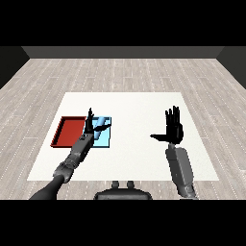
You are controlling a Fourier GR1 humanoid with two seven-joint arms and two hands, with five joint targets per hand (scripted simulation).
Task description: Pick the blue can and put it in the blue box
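Blue can [101, 126] lying in light blue tray [104, 139], just beside left hand [90, 121], fingers straight; right hand [173, 129] spread.

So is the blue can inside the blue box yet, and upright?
In the tray, tipped. The blue can lies on its side within the light blue tray, beside the left hand. Whether the hand touches it, I cannot tell.
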